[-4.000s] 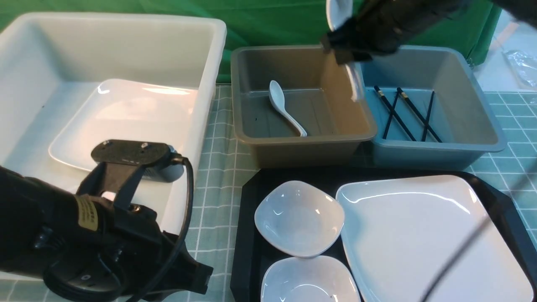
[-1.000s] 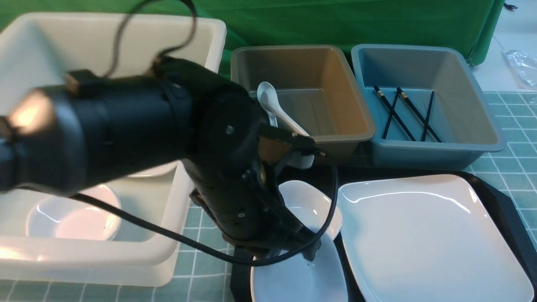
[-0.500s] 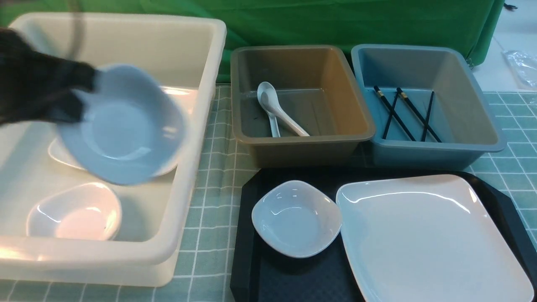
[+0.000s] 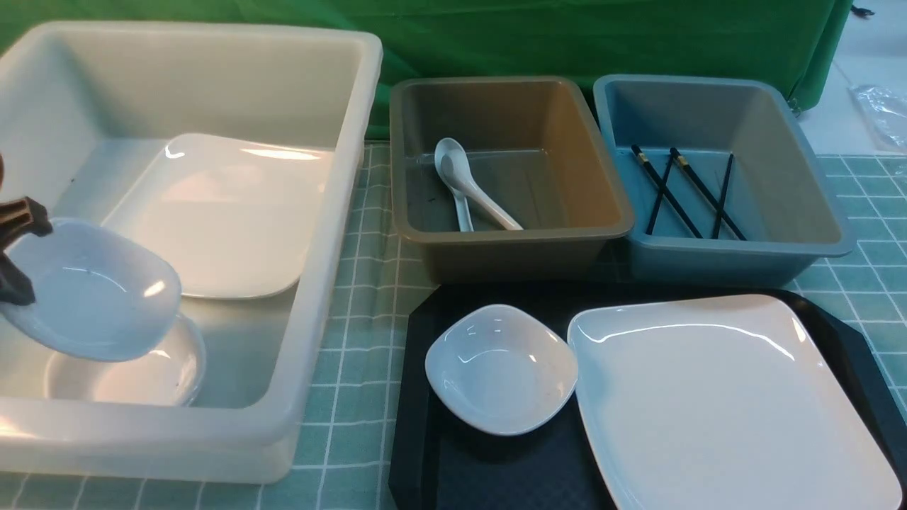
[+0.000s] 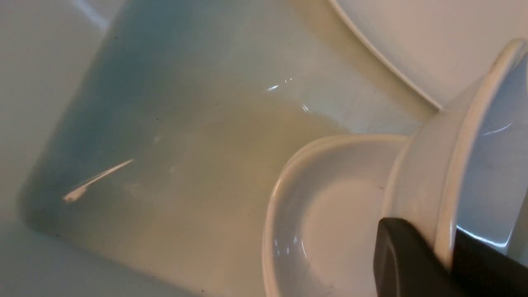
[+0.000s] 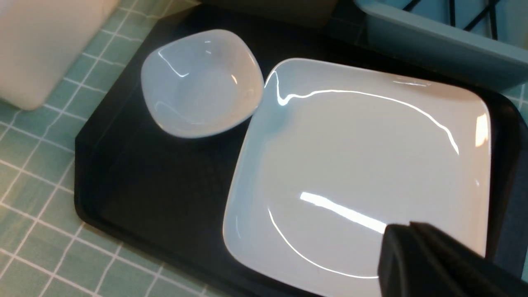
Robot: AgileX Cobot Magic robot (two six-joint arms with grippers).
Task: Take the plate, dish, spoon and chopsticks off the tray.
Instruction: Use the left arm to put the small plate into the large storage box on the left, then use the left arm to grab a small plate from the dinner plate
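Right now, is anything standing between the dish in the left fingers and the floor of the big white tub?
Yes: another small white dish lies in the tub partly beneath the dish that the left fingers hold, so straight down looks obstructed.

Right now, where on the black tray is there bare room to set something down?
On the black plastic tray, bare surface lies between the small white glossy dish, the large white square plate and the near-left rim. It is crowded where dish meets plate.
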